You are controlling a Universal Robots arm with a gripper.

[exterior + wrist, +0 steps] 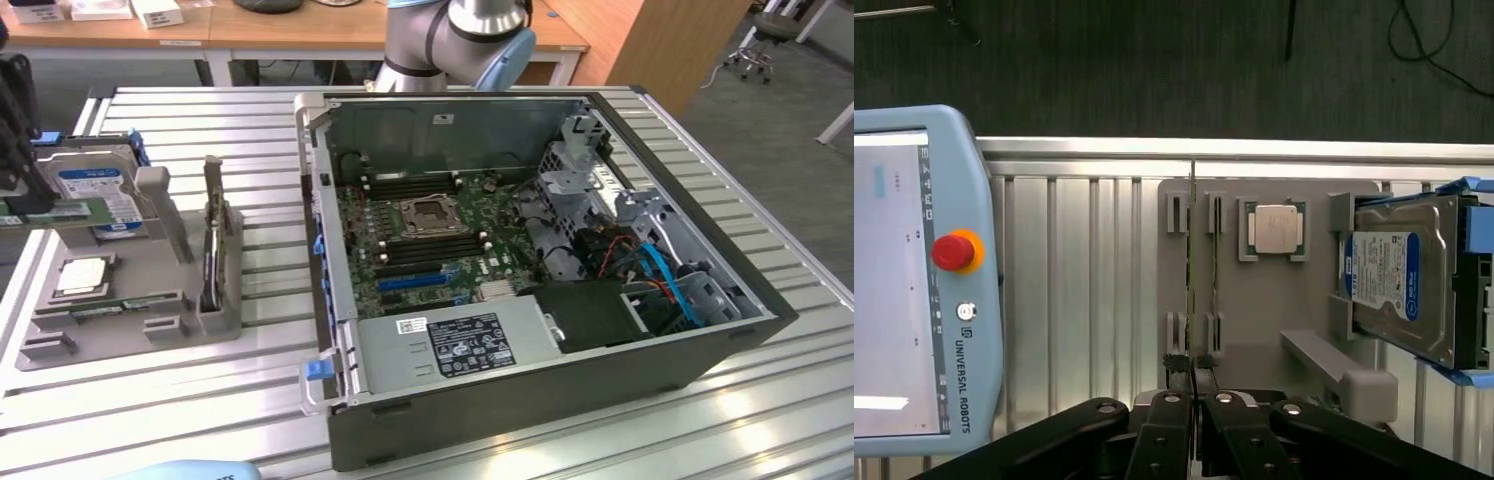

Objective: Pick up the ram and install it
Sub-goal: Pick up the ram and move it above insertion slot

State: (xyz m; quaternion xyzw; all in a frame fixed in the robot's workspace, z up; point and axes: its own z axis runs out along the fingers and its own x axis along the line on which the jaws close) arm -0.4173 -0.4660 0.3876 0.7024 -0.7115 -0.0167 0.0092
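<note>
Gripper (1191, 366) is clenched: fingertips (1176, 362) closed on the ram, holding it between them. In the wrist view they line up with the ram (1194, 280).

Ram is picked up. It hangs in the gripper above the grey holder (174, 310), where another ram stick is slotted between two pairs of small brackets. The holder sits on the slatted table (200, 400), on the exterior view's left, just beside the case (534, 410).

Also on the holder:
- processor (1273, 229) lying flat in its pocket, near the slotted ram stick but apart from it
- hard drive (1394, 280) with the blue label, propped at a tilt on the far side of the processor from that stick

Case lies on its side with the panel off, so the motherboard (441, 250) faces up. The socket (430, 215) is near the board's middle, and dark memory slots (400, 185) run on both sides of it. Power supply (461, 345) is at the case's near end, blue cables (667, 275) toward the exterior view's right.

Arm (454, 30) rises behind the case at the far edge of the table. Pendant (914, 280) lies on the table beside the holder, on the ram's side, red stop button up.
</note>
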